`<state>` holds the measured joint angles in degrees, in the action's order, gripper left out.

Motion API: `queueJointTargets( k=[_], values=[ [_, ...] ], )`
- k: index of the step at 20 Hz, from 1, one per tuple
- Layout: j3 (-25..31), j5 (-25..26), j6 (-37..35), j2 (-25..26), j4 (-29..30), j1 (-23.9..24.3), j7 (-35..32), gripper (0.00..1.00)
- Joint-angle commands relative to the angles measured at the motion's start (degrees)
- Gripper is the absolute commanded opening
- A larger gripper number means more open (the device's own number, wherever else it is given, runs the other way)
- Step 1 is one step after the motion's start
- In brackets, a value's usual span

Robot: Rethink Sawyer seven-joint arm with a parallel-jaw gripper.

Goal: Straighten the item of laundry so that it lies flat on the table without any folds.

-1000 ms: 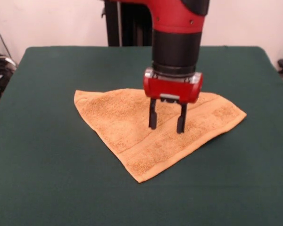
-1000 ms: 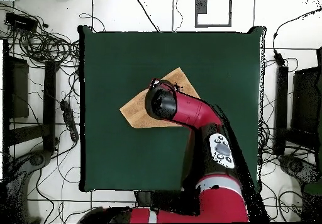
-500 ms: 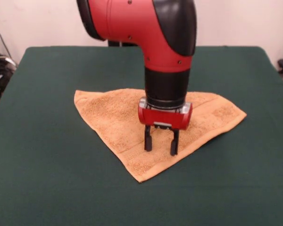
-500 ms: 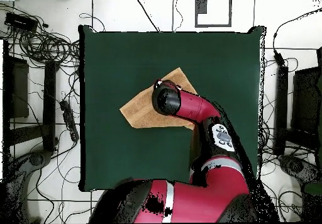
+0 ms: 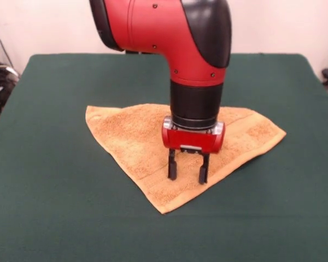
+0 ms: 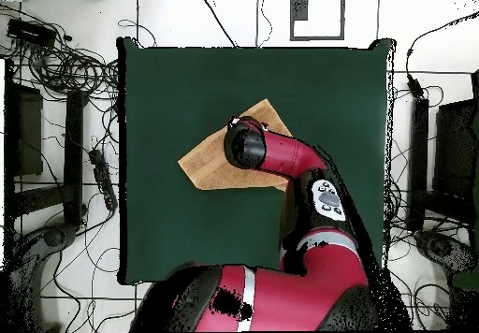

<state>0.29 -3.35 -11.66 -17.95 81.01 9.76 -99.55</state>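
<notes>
The table (image 5: 54,218) is big and covered in dark green cloth. It is much wider than anything on it.

The red and black arm (image 5: 175,38) comes next. It reaches down over the middle of the table and hides part of the towel when seen from above.

The towel (image 5: 126,136) is orange-tan and fluffy. It lies near the middle of the table, well away from all four edges. It makes a three-cornered shape, so it looks folded over on itself, with one layer on top of another. One point aims at the front edge of the table, one at the left edge and one at the right edge. A woven band runs along the side by the front point.

The gripper (image 5: 188,172) is the smallest thing. It points straight down over the towel, close to the front point. Its two black fingers (image 5: 172,168) are apart, with a gap between them and nothing held. The tips seem to be at the cloth or just above it; I cannot tell if they touch.

The towel should be light, soft and floppy. It will bend and drag, not slide stiffly. It will not break. A good place to pinch is the top layer near a corner or edge, so only that layer lifts and the fold can be pulled open. Grabbing both layers would just move the whole towel.
</notes>
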Motion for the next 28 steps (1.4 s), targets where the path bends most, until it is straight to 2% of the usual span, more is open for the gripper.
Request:
queueJointTargets(
  k=[1, 5, 9, 12, 15, 17, 19, 23, 28],
  values=[
    [1.96, 3.11, -8.69, -6.22, 0.74, 0.07, -0.74, 1.00],
    [-1.71, 4.29, -16.02, -13.52, 0.52, 1.40, 0.62, 1.00],
    [-4.53, 5.69, -22.97, -18.05, -1.48, 2.09, 0.93, 1.00],
    [-6.24, 7.11, -28.63, -19.17, -4.94, 2.36, 1.66, 1.00],
    [-6.06, 8.74, -34.08, -16.92, -9.92, 3.05, 2.89, 1.00],
    [-3.11, 8.93, -31.82, -13.01, -11.04, 4.64, 2.92, 1.00],
    [-0.52, 8.76, -27.16, -10.24, -9.52, 5.56, 1.74, 1.00],
    [1.81, 7.98, -22.12, -12.55, -2.21, 5.45, -0.78, 1.00],
    [3.21, 4.59, -18.63, -15.37, 7.03, 3.18, -7.38, 1.00]
  ],
)
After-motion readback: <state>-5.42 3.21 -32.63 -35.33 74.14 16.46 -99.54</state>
